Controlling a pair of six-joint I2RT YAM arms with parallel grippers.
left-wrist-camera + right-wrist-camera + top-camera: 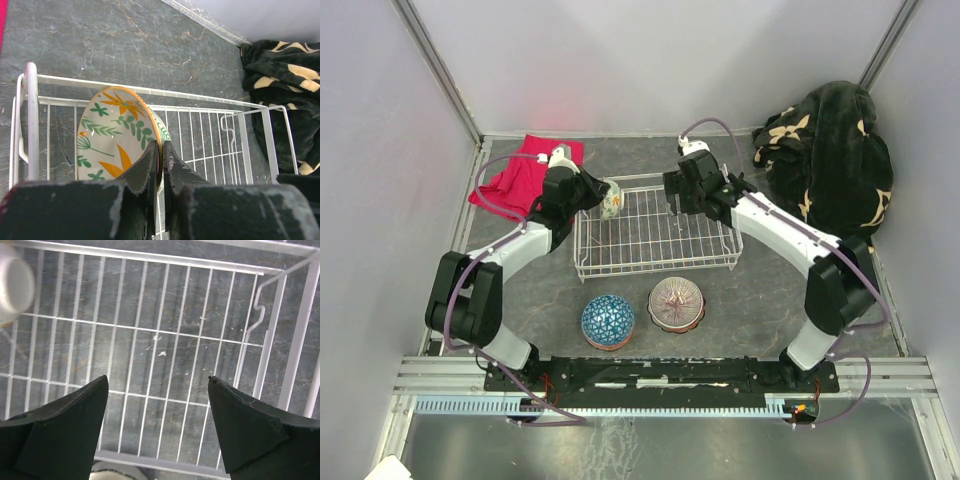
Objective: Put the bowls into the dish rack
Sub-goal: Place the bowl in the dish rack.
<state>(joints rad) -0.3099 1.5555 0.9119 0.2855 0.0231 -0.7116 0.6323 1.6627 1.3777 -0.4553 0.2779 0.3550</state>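
The left gripper was found closed narrowly on the rim of the floral bowl, one finger on each face of the wall. The bowl was held on edge inside the dish rack, at its far left corner, close to the end rail. Whether its lower edge was resting on the grid floor could not be determined. The right gripper was spread wide above the rack's right half, with nothing held.

Two bowls were noted on the table in front of the rack, not yet loaded: a blue patterned bowl and a pink ribbed bowl. A red cloth and a dark blanket lay outside the rack.

Risks were assessed as follows. The glazed rim was pinched over a small contact, so slippage or rotation in the grip is considered possible. If released on edge without support from the wires, the bowl could be expected to topple or roll. Both wrists were positioned near each other over the rack, so contact between the arms is considered possible.
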